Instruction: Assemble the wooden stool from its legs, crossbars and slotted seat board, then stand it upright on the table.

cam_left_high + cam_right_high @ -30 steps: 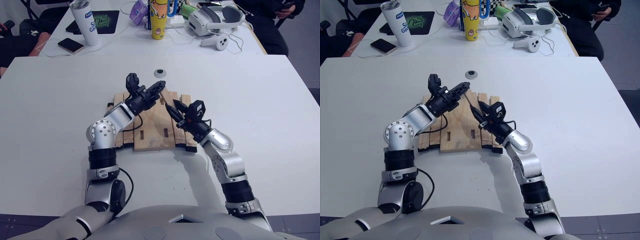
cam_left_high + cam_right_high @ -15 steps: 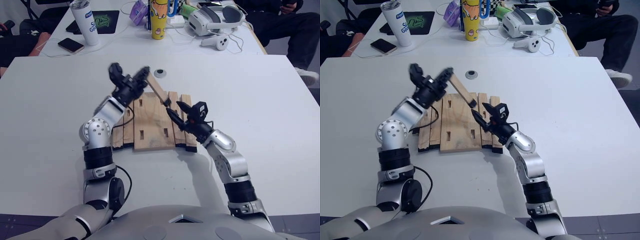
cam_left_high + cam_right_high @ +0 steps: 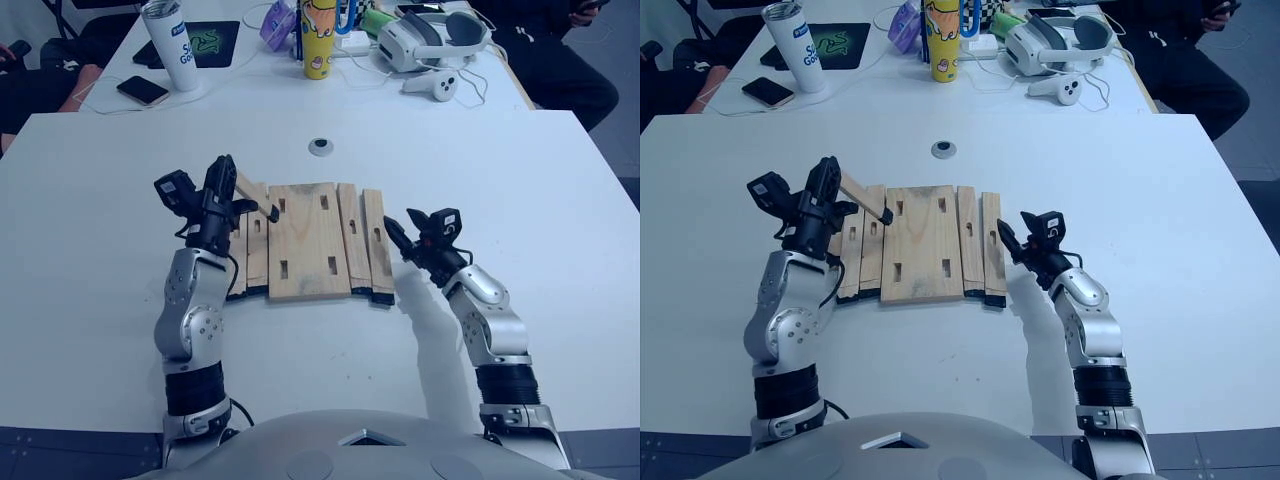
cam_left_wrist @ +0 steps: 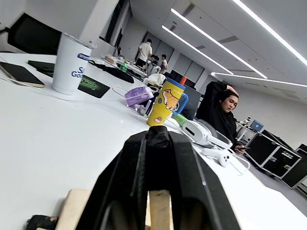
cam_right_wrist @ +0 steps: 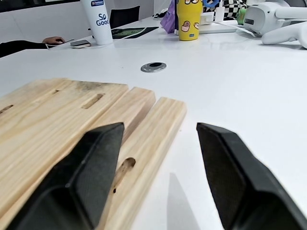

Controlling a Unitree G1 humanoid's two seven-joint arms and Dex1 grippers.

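Left of the seat board point(image 3: 310, 240), the left arm point(image 3: 190, 310) has silver-grey shells, round joint caps, a ribbed black sleeve and a thin black cable point(image 3: 236, 407). The right arm point(image 3: 490, 320), right of the board, matches. The left gripper point(image 3: 224, 188) and right gripper point(image 3: 406, 228) are matte black with wedge-shaped fingers.

One seat board point(image 3: 308, 240), four legs point(image 3: 375, 240), one crossbar point(image 3: 251, 191).

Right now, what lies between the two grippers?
The seat board lies flat between them, with two bars beside it toward the open right gripper; the left gripper holds a stick. Both eye views show this.
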